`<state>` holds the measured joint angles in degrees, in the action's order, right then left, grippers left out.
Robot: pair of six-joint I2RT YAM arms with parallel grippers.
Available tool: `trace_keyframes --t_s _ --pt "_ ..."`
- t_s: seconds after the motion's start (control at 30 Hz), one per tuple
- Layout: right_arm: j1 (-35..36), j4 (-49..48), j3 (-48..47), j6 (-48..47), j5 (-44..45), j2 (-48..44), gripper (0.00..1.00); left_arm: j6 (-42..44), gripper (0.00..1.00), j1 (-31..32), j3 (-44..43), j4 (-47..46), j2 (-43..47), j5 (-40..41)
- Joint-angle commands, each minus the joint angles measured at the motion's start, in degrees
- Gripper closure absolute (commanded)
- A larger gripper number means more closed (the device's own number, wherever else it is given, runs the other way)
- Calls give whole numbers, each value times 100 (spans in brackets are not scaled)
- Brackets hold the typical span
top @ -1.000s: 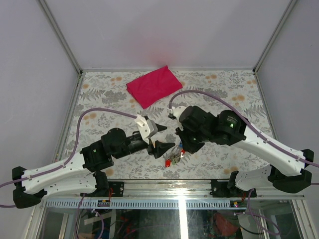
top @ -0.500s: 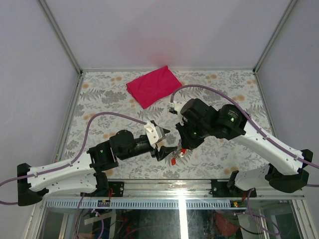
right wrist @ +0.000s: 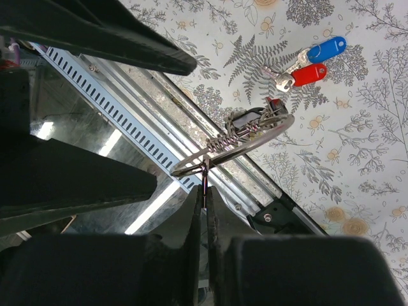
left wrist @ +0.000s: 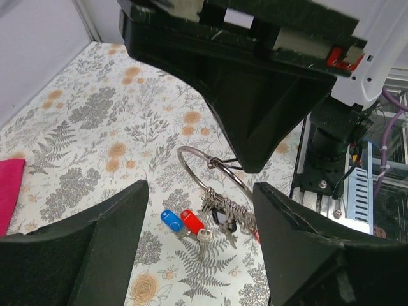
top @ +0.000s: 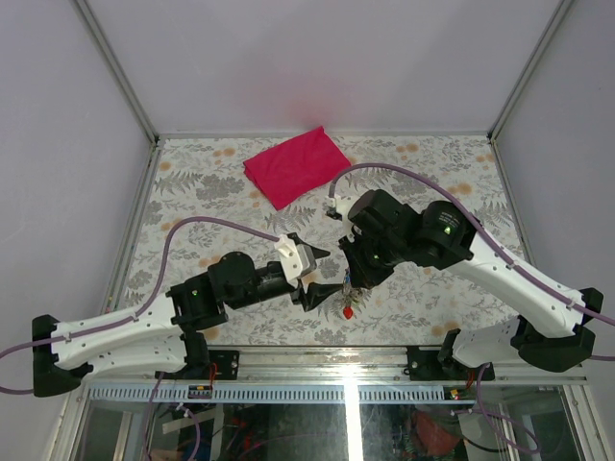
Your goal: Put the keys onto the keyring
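Over the last second the left arm had slid right, bringing its released left gripper [top: 324, 272] beside the right gripper [right wrist: 205, 194]. That one was clenched on the thin silver metal keyring [right wrist: 234, 136], held above the floral table [left wrist: 95, 127]. The small red-headed key [right wrist: 309, 73] and blue-headed key [right wrist: 328, 48] lay below it, unthreaded. The step was probably steadying the ring; next the left jaws needed to close on it.

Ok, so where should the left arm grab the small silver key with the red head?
Take the red-headed key by its plastic head, probably from straight above: it lies flat on the table, and the head is its thickest part. The blue-headed key lies close alongside, so keep the fingers narrow.
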<state>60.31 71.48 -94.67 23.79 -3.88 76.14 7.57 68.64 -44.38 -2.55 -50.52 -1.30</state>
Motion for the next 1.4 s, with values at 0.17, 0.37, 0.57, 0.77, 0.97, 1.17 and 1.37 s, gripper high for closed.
trace_keyframes --t_s 0.17,0.37,0.57,0.77,0.97,1.17,1.37 --pt "-62 15 -246 3 42 161 100 -98 32 63 -24 -500 124 49" --pt "-59 -12 -297 5 -87 147 100 -1 34 95 89 -444 -28 140" --pt "-63 -2 -306 8 -208 92 100 355 38 101 -39 -104 -247 441" --pt "-57 11 -307 -28 -334 81 100 644 41 118 -196 -4 -389 673" --pt "-64 98 -392 -84 -481 124 100 752 47 151 -143 -338 -430 920" --pt "-59 196 -488 -127 -582 171 100 887 47 238 95 -908 -367 863" --pt "-64 231 -517 -118 -665 200 100 992 47 311 89 -1050 -376 677"
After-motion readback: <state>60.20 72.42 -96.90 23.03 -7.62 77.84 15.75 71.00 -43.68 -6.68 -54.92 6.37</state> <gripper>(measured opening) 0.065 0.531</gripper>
